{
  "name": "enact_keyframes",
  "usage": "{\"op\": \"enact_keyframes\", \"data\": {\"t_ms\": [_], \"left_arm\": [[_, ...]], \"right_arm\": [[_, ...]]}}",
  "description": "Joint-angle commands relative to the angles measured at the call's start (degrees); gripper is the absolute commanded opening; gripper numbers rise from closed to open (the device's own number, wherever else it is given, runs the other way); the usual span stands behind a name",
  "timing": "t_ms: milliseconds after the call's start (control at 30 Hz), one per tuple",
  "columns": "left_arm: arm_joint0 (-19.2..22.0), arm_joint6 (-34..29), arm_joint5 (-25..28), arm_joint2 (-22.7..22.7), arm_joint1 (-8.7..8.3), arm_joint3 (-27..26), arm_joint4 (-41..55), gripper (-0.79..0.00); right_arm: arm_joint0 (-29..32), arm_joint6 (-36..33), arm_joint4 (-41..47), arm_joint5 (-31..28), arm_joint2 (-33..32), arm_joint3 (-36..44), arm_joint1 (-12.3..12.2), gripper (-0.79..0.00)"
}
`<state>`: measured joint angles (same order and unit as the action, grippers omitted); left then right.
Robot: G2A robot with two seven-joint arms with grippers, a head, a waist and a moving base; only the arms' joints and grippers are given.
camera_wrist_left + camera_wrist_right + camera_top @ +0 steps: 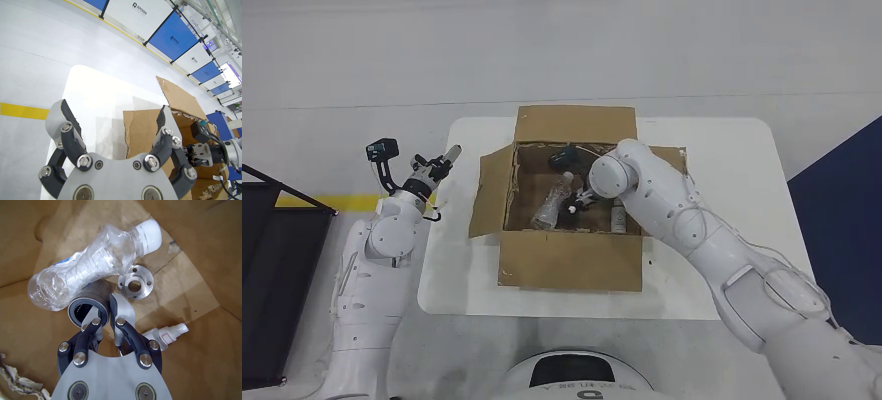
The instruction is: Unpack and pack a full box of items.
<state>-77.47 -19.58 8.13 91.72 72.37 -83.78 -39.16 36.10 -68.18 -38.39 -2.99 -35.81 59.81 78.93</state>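
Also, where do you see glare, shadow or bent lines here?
Left wrist view: glare washes out the white table and the row of blue and white partitions bends. Right wrist view: highlights on the crushed clear plastic bottle and silver metal flange, shade inside the dark metal sleeve that the right gripper holds. Top view: the brown cardboard box is dim inside.

Likely factory hall: partition panels (174, 39), yellow floor line (22, 110)

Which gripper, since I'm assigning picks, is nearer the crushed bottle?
Right. The right gripper grips a linear bearing lying against the crushed bottle inside the box; the left gripper hangs open outside it.
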Motion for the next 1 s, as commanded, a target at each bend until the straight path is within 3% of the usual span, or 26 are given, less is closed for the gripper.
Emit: {"op": "enact_keyframes", "data": {"t_ms": [0, 167, 367, 500, 600, 800, 967], "left_arm": [[0.00, 0.00, 0.00, 0.00, 0.00, 0.00, 0.00, 0.000], [0.00, 0.00, 0.00, 0.00, 0.00, 0.00, 0.00, 0.000], [0.00, 0.00, 0.00, 0.00, 0.00, 0.00, 0.00, 0.000], [0.00, 0.00, 0.00, 0.00, 0.00, 0.00, 0.00, 0.000], [0.00, 0.00, 0.00, 0.00, 0.00, 0.00, 0.00, 0.000], [0.00, 0.00, 0.00, 0.00, 0.00, 0.00, 0.00, 0.000], [0.00, 0.00, 0.00, 0.00, 0.00, 0.00, 0.00, 0.000]], "right_arm": [[1.10, 2.24, 0.54, -1.77, -2.45, 1.72, -0.95, -0.785], [8.66, 5.90, 0.73, -7.39, -12.51, 12.58, -5.35, -0.785], [26.67, 14.67, 6.95, -18.31, -36.73, 30.84, -11.63, -0.785], [39.17, 21.48, 15.25, -27.67, -51.97, 37.98, -13.84, -0.785], [45.95, 26.18, 19.82, -30.10, -60.88, 39.38, -14.63, -0.785], [53.37, 33.25, 24.06, -28.93, -69.59, 38.01, -15.03, -0.785], [55.29, 37.27, 27.61, -30.76, -71.54, 35.25, -15.00, -0.785]]}}
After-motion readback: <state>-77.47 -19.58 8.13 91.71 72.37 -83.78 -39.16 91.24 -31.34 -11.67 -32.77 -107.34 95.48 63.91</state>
